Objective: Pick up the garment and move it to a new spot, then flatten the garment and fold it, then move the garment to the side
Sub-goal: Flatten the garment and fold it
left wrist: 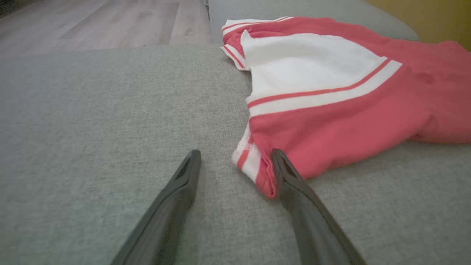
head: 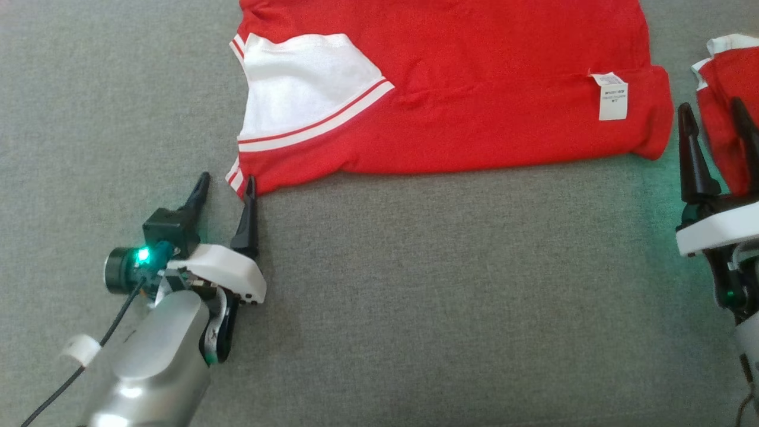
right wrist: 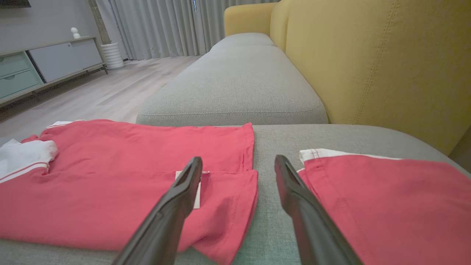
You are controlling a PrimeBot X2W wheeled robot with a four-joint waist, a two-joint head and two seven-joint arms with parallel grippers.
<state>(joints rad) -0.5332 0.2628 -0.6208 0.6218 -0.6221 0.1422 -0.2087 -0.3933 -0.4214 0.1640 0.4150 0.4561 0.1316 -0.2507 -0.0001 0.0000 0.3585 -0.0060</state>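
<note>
Garment (head: 474, 89): red, lying flat on the grey cushion (head: 415, 296).
Left gripper (head: 227, 177): spread wide, empty, at garment's near-left corner.
Right gripper (head: 711, 104): spread wide, empty, beside second garment (head: 728, 71).

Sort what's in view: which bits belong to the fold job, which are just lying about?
Job in hand:
- red garment, spread on the grey cushion
- left gripper, open, at the garment's near left corner
- right gripper, open, by the garment's right edge

Lying about:
- second red garment, apart to the right
- yellow backrest
- cabinet
- curtains
</note>
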